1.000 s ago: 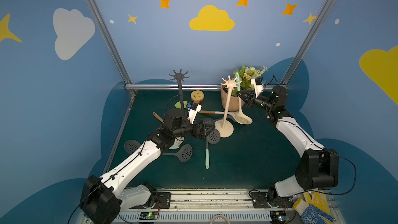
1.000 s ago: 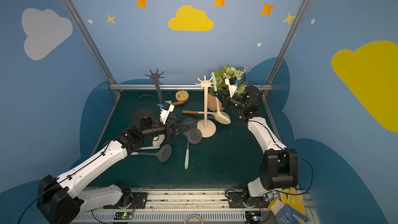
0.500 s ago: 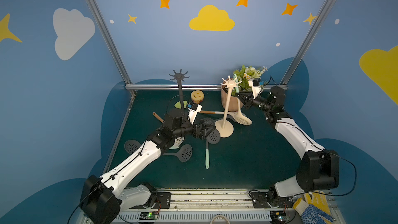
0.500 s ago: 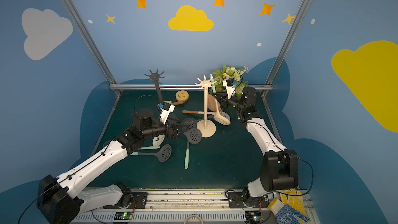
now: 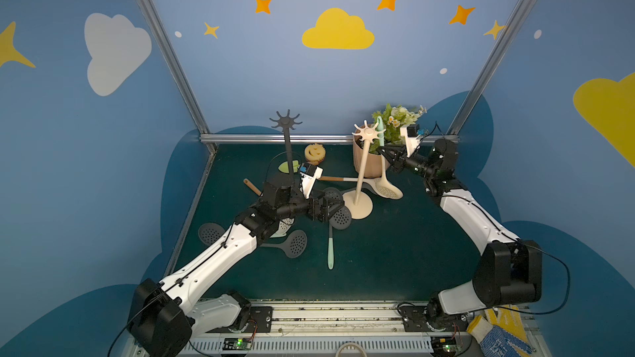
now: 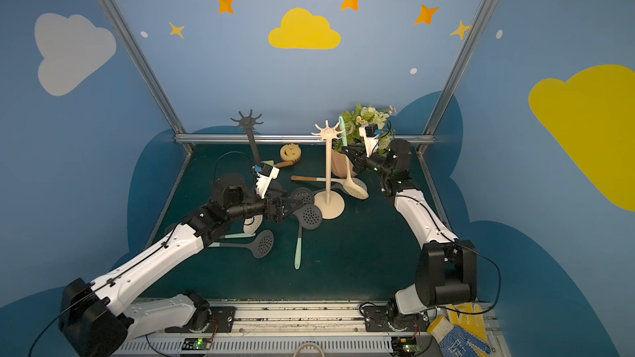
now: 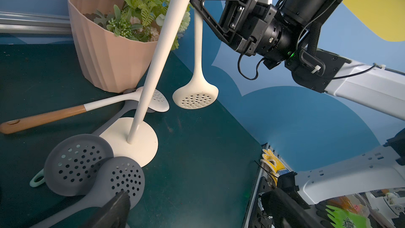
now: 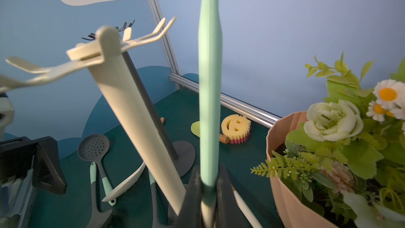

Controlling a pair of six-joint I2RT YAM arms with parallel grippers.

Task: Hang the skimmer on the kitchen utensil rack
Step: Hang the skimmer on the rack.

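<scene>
I read the right gripper clamped on the cream skimmer handle beside the utensil rack, and the left gripper spread wide.

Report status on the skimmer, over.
Right gripper shut on cream skimmer, upright beside cream rack hooks, not hung. Left gripper open, low by rack base. Flower pot close behind.

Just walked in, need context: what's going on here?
The right pincer is shut on the mint handle of the cream skimmer, holding it upright beside the hooks of the cream rack; it is not hung yet. The left pincer hangs open low by the grey skimmers at the rack's base.
</scene>
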